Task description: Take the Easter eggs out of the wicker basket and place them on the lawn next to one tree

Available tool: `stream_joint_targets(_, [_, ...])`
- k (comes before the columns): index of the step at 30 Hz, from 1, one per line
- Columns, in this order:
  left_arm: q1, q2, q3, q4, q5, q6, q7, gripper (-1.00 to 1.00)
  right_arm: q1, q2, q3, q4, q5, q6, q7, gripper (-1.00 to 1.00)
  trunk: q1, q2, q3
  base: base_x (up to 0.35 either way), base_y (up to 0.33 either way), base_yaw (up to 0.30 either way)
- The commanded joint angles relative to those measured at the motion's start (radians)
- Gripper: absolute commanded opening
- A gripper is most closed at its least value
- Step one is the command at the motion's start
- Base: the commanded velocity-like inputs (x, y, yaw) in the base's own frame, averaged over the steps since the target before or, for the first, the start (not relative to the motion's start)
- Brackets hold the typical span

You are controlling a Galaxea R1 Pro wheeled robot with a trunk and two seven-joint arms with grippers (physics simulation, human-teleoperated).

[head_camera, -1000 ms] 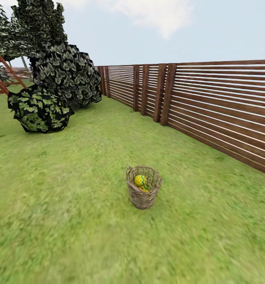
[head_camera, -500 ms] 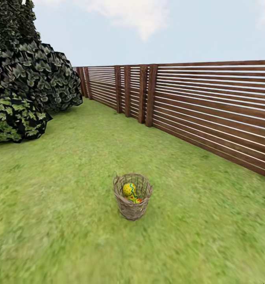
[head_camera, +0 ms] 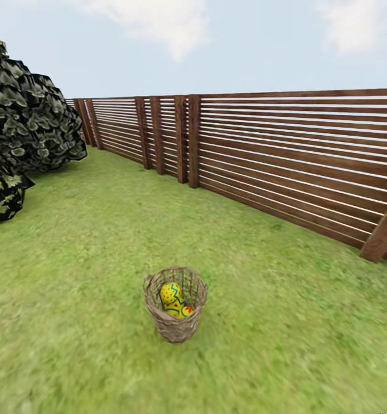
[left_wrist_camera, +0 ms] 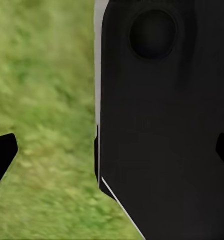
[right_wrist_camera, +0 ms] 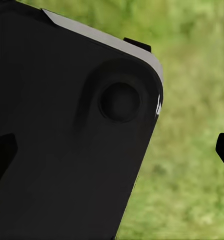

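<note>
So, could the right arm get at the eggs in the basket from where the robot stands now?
Probably not yet. The wicker basket with the eggs stands some way ahead on the lawn, and neither arm reaches into the head view. Nothing blocks the way.

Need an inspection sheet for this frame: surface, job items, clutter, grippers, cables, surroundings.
Surface: lawn, flat green grass, blurred near the camera.
Job items: wicker basket stands upright on the grass; Easter eggs lie inside it, yellow with blue and red marks. Two can be made out; a third cannot be confirmed.
Clutter: nothing seen.
Grippers: left gripper and right gripper show dark fingertips wide apart at the picture edges, both over grass beside a black robot body, nothing between them.
Cables: nothing seen.
Surroundings: brown slatted wooden fence beyond the basket; dark leafy bushes at far left; sky with clouds above.
</note>
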Motion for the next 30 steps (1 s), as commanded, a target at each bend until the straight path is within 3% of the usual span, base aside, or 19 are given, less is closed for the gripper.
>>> stream_joint_targets(1, [0.001, 0.000, 0.003, -0.002, 0.001, -0.001, 0.000, 1.00, -0.001, -0.001, -0.002, 0.001, 0.010, -0.003, 0.000, 1.00, 0.001, 0.000, 0.000, 0.324, 0.135, -0.292])
stream_joint_targets(13, [0.001, 0.001, -0.002, -0.006, -0.004, 0.006, -0.010, 1.00, -0.001, -0.003, -0.002, 0.001, 0.009, -0.002, 0.001, 1.00, 0.001, 0.000, 0.004, 0.288, 0.122, -0.275])
stream_joint_targets(16, [-0.012, 0.016, -0.003, -0.020, -0.011, 0.034, -0.005, 1.00, -0.007, -0.002, 0.002, -0.024, 0.021, 0.050, -0.001, 1.00, 0.001, 0.000, 0.004, 0.033, 0.014, -0.045])
stream_joint_targets(18, [-0.062, 0.059, -0.002, -0.028, -0.006, 0.077, -0.006, 1.00, -0.040, -0.005, 0.002, -0.080, 0.023, 0.168, -0.001, 1.00, 0.001, 0.000, 0.004, 0.006, 0.003, -0.008])
stream_joint_targets(20, [-0.150, 0.105, 0.001, -0.032, -0.001, 0.147, -0.008, 1.00, -0.081, -0.006, 0.000, -0.176, 0.018, 0.322, 0.000, 1.00, 0.001, 0.000, 0.004, 0.002, 0.001, -0.003])
stream_joint_targets(23, [-0.297, 0.146, 0.005, -0.043, 0.002, 0.274, -0.009, 1.00, -0.128, -0.010, -0.012, -0.377, 0.012, 0.535, 0.000, 1.00, 0.001, 0.000, 0.004, 0.001, 0.000, -0.001])
stream_joint_targets(26, [-0.453, 0.156, 0.006, -0.071, 0.004, 0.365, -0.009, 1.00, -0.187, -0.012, -0.070, -0.631, 0.009, 0.782, 0.003, 1.00, 0.001, 0.000, 0.004, 0.000, 0.000, 0.000])
stream_joint_targets(27, [-0.476, 0.153, 0.006, -0.077, 0.004, 0.371, -0.008, 1.00, -0.200, -0.012, -0.082, -0.664, 0.009, 0.821, 0.004, 1.00, 0.001, 0.000, 0.004, 0.000, 0.000, 0.000])
stream_joint_targets(29, [-0.564, 0.138, 0.006, -0.100, 0.007, 0.387, -0.008, 1.00, -0.269, -0.009, -0.134, -0.764, 0.006, 0.957, 0.004, 1.00, 0.001, 0.000, 0.004, 0.000, 0.000, 0.000])
stream_joint_targets(30, [-0.622, 0.120, 0.006, -0.115, 0.007, 0.405, -0.007, 1.00, -0.331, -0.007, -0.182, -0.802, -0.002, 1.021, 0.004, 1.00, 0.001, 0.000, 0.004, 0.000, 0.000, 0.000])
